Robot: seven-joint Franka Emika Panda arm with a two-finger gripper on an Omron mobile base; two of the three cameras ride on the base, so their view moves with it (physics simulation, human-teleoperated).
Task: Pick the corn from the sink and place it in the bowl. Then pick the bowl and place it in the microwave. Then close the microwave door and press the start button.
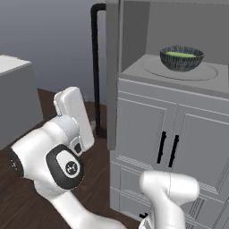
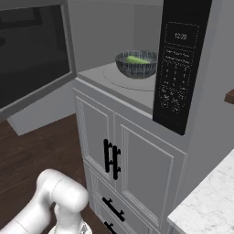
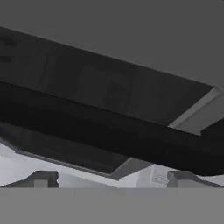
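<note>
— Where's the corn [image 2: 135,60]?
— In the bowl [image 2: 135,66], on the turntable [image 1: 181,70] inside the microwave [image 2: 137,87]. It lies flat, long axis running roughly side to side across the bowl.
— And the microwave door [image 2: 34,59]?
— Swung wide open, its black handle bar [image 3: 109,131] running crosswise just ahead of the gripper [image 3: 111,180].
— The gripper itself?
— Fingers [image 3: 41,178] spread wide apart, nothing between them.

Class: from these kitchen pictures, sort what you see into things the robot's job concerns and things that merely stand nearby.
Belongs to the job:
bowl on the turntable
corn inside it
microwave
microwave door, swung open
its handle bar right before the open gripper

Just nearby:
lower cabinets
marble counter
</note>
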